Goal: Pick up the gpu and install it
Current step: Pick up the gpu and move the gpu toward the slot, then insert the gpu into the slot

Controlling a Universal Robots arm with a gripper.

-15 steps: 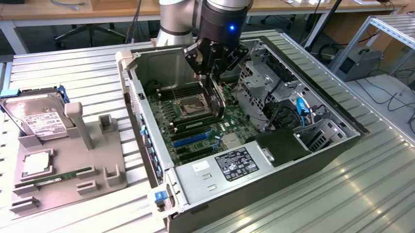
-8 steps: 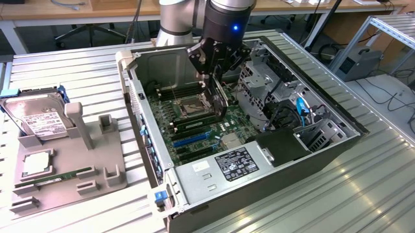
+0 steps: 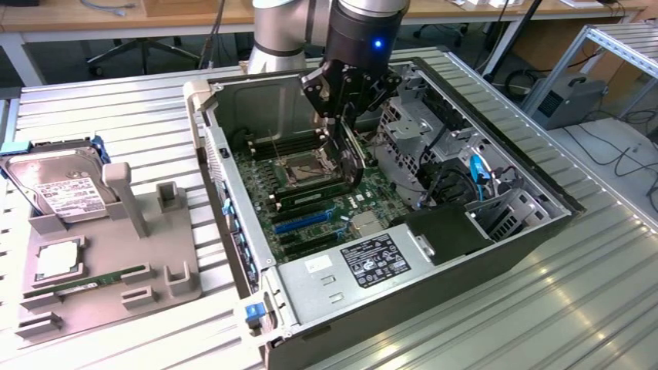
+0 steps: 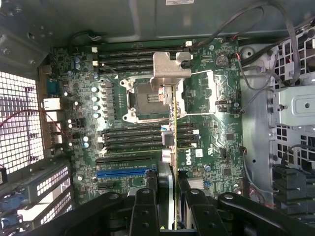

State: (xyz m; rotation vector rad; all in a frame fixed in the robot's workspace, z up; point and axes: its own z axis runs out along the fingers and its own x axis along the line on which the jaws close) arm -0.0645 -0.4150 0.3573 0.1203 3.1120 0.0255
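gpu (image 3: 353, 158), thin flat dark expansion card with a silvery metal end bracket (image 4: 170, 69): clamped in the hand (image 3: 344, 116), inside the open grey metal PC case (image 3: 206, 104), clear of the board.

Hand (image 4: 173, 209): black fingers narrow, pinching the card's two flat faces at its upper edge.

Long axis looks roughly level. The card hangs edge-on below the fingers, bracket end out to one side, just beside the square empty CPU socket (image 4: 147, 98) on the green motherboard (image 3: 308, 200).

Key relation, as I judge it: the long blue expansion slot (image 3: 303, 221) lies toward the exterior view's lower left of the card, nearer the perforated rear wall. The card is not over it and not seated. In the wrist view the slot (image 4: 123, 173) runs crosswise to the card's edge line, so the two don't look aligned.

Surroundings: tangled cables and the drive cage sit on the case's far side, near the hand. Case sits on a ribbed aluminium tabletop (image 3: 575, 308). Well apart, at the exterior view's left, a grey moulded fixture (image 3: 123, 301) carries a silver hard drive (image 3: 62, 193) and a slim green RAM stick (image 3: 88, 281).
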